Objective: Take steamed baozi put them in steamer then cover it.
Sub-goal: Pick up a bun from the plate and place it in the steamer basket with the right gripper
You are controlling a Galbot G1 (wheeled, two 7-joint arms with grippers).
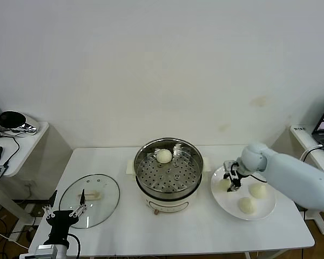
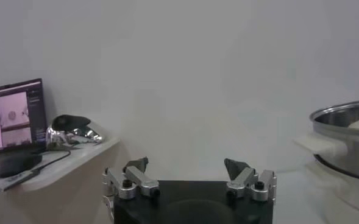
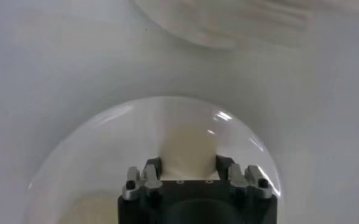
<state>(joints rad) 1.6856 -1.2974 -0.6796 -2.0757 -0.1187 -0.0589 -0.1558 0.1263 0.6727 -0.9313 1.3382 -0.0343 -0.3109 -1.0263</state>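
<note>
The steamer stands mid-table with one baozi on its perforated tray. Three more baozi lie on a white plate to its right. My right gripper is down on the plate, shut on the baozi nearest the steamer. In the right wrist view this baozi sits between the fingers, which press its two sides, and it still rests on the plate. The glass cover lies flat on the table at the left. My left gripper is parked open and empty by the cover's front edge.
The other two plate baozi lie right of my right gripper. A side table with a shiny object stands at the far left. In the left wrist view the steamer's rim shows at the side.
</note>
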